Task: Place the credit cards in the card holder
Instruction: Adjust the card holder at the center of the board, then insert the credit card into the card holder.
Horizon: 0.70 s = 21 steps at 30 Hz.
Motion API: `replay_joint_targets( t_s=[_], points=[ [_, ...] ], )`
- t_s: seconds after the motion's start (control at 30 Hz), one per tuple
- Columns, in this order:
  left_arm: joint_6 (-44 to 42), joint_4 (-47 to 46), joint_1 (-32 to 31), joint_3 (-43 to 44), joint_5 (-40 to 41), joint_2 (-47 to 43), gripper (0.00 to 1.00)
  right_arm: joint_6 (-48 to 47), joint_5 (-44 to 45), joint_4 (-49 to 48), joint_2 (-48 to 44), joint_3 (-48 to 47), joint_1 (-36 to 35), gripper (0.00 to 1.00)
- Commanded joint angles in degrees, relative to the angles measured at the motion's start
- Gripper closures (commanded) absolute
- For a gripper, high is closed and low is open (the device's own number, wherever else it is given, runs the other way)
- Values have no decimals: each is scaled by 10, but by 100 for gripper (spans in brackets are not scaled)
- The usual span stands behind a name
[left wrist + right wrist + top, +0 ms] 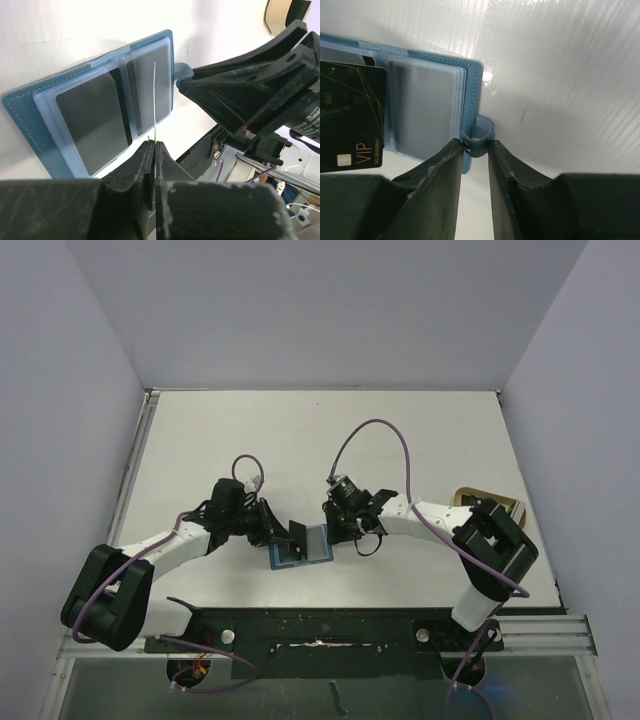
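From the top camera first: an open card holder (318, 543) flat on the white table (400, 440), and just left of its middle the left gripper (282, 536), pinched shut on a dark credit card (299, 536) standing over the holder's left half. Tight against the holder's right edge, the right gripper (336, 533). Well off to the holder's right, a tan object (466, 496). Over to the left wrist now: jaws squeezed hard together on that credit card, seen edge-on as a thin pale line above the holder's light-blue inside, with a second dark card (92, 117) sitting in the holder's left half. At the holder's snap tab (182, 72), the tip of the right gripper. And the right wrist: jaws parted only a sliver, nipping the snap tab between them at the holder's edge, black credit card marked VIP over the holder's far half.
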<state>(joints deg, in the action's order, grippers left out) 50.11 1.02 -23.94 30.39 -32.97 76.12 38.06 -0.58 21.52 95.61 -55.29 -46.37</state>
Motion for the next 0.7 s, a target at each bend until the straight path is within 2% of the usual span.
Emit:
replay_joint_targets(
  t_s=[0.0,0.3,0.67],
  points=[
    [-8,3,6,18,6,-12,100,36,-1,4,-48,-2,-13,72],
    [-1,4,7,5,-6,-26,100,34,23,31,-60,-23,-31,59],
    [2,-7,8,-9,7,-9,100,12,57,48,-13,-48,-34,58]
  ],
)
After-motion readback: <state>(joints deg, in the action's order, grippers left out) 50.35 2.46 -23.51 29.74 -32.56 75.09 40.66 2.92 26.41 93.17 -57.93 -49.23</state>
